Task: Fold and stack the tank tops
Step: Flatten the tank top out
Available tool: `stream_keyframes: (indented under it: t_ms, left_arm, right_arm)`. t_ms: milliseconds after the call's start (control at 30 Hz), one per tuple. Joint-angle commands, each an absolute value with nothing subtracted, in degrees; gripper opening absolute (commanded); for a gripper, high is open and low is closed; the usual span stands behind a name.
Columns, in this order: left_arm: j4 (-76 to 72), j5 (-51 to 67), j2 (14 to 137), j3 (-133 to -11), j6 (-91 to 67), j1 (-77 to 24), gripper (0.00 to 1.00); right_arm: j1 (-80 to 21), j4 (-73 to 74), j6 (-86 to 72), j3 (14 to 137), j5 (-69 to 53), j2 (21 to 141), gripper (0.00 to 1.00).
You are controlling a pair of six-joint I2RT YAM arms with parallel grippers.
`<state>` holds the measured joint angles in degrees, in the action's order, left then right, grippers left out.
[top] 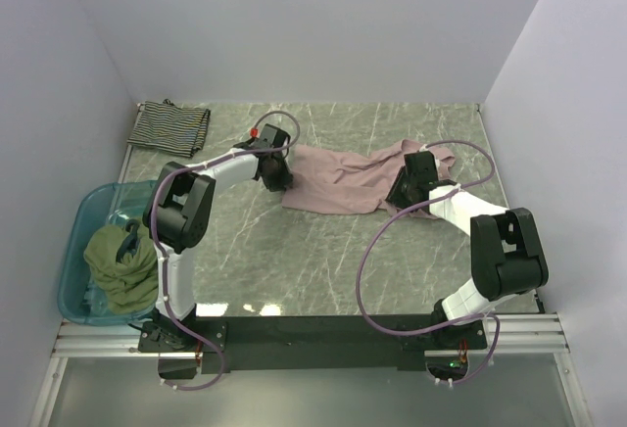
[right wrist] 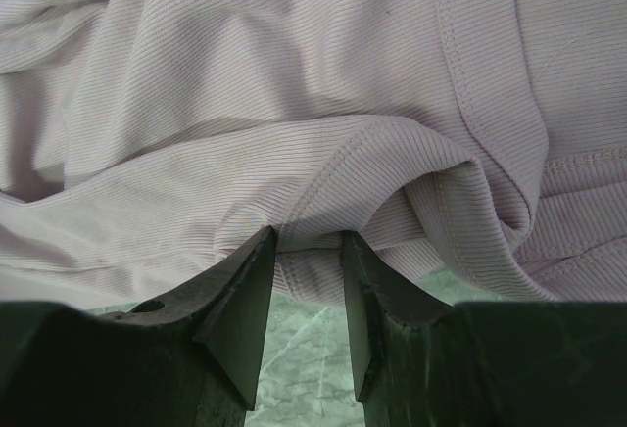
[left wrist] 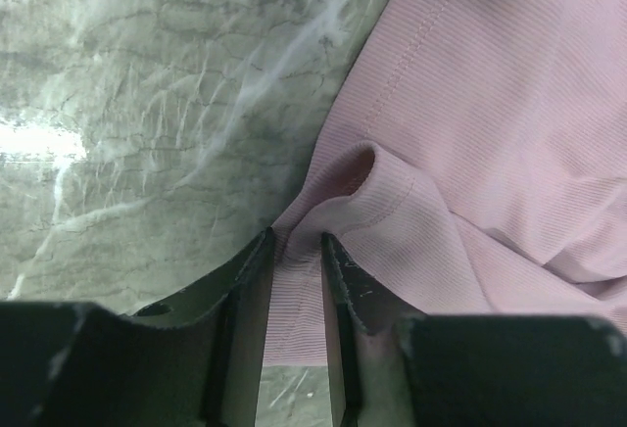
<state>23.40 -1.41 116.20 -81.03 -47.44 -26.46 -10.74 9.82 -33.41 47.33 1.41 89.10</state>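
The mauve-pink tank top (top: 343,180) lies crumpled across the middle back of the marble table (top: 323,270). My left gripper (top: 277,180) sits at its left end; in the left wrist view the gripper (left wrist: 297,241) stands open over a raised fold of the pink cloth (left wrist: 490,104), which lies loose between the jaws. My right gripper (top: 400,195) is at the right end, and in the right wrist view it (right wrist: 309,241) is open with the hem of the pink top (right wrist: 294,74) between its tips. The striped tank top (top: 168,126) lies folded at the back left. The olive-green one (top: 122,260) is heaped in the tub.
A translucent blue tub (top: 76,236) stands at the left edge beside the left arm's base. White walls close in the table on three sides. Purple cables loop over the right arm above the near half of the table.
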Motion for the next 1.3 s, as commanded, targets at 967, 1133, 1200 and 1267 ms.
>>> stream_keyframes:
  t_ms: [967,1133,1200,1267]
  left_arm:
    - [20.74,0.26,110.4,-83.23,-46.05,-27.42,0.01]
    - [19.34,0.44,107.23,-82.27,-46.41,-27.16,0.01]
    - [18.81,0.35,105.91,-81.57,-46.84,-27.07,0.01]
    - [18.37,0.35,104.86,-80.86,-47.02,-26.63,0.01]
  right_arm:
    - [-10.9,8.0,-33.31,46.76,1.67,87.63,0.24]
    - [-10.9,8.17,-33.31,46.32,2.02,87.01,0.17]
    - [-10.9,8.17,-33.31,46.14,2.11,86.57,0.15]
    - [-10.9,8.35,-33.31,45.79,2.37,86.13,0.13]
